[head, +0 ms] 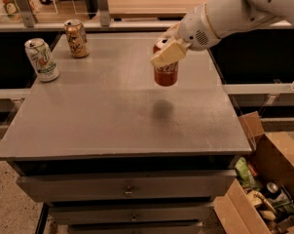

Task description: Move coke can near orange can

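Observation:
The red coke can (166, 70) hangs in the air above the grey table (118, 126), with its shadow on the tabletop below it. My gripper (167, 47) is shut on the can's upper part, coming in from the right on the white arm. The orange can (77, 38) stands upright at the table's far left corner, well to the left of the coke can.
A white 7UP can (42, 59) stands near the left edge, in front of the orange can. Drawers run below the tabletop. An open cardboard box (264, 189) with clutter sits on the floor at lower right. A railing runs behind the table.

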Tool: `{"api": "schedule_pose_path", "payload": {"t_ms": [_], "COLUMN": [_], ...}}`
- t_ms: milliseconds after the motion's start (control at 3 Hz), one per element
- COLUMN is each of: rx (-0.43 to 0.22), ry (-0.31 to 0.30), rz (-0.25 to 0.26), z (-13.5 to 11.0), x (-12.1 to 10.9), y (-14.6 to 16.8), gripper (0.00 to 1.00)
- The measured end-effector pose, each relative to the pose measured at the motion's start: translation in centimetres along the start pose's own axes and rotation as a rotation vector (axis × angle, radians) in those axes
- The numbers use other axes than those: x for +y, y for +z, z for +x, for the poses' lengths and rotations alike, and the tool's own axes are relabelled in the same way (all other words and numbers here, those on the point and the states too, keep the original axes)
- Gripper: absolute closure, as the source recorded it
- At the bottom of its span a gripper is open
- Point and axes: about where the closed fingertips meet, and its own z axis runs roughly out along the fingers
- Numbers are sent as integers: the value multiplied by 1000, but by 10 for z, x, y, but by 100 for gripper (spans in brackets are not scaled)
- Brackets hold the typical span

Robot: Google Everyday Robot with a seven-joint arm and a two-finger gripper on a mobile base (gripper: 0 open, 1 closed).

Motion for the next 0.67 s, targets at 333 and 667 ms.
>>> {"api": "schedule_pose_path", "payload": {"t_ms": [333,667], "rx": [-20,-40], "ry": [-29,-48], "rz": [50,80], "z": [-23,-36], "x": [-26,-34], "y": [-29,-42], "gripper": [100,100]}}
